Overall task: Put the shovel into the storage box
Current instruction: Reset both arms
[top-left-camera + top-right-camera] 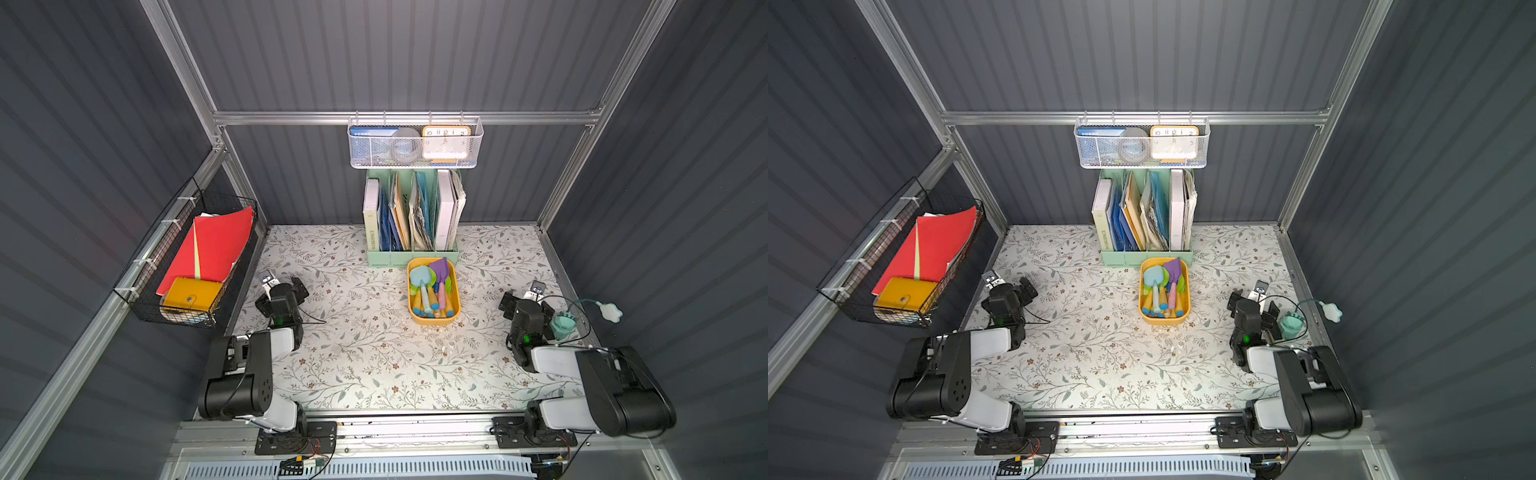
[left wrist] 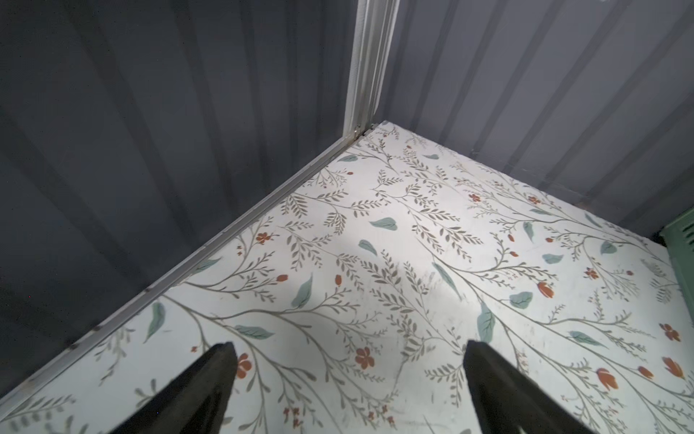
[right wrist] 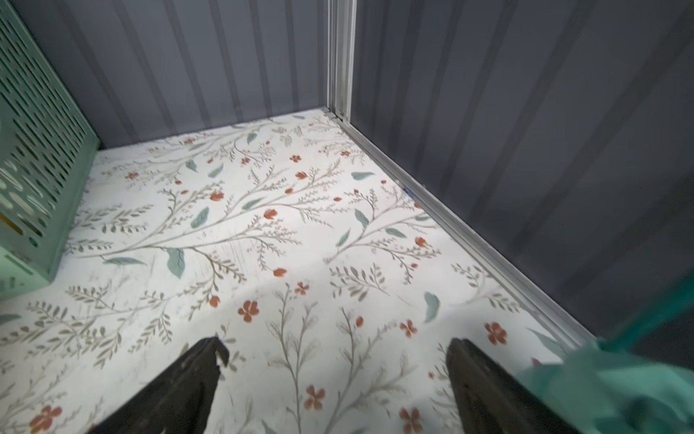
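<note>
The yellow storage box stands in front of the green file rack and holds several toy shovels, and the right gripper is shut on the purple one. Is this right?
Not quite. The right gripper is open and empty, as the right wrist view shows; the purple shovel lies in the storage box. The rest is right.

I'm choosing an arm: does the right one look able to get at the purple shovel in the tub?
Likely yes: the purple shovel lies on top in the open tub, bare table separates it from the open right claw; only the rack behind crowds it.
</note>
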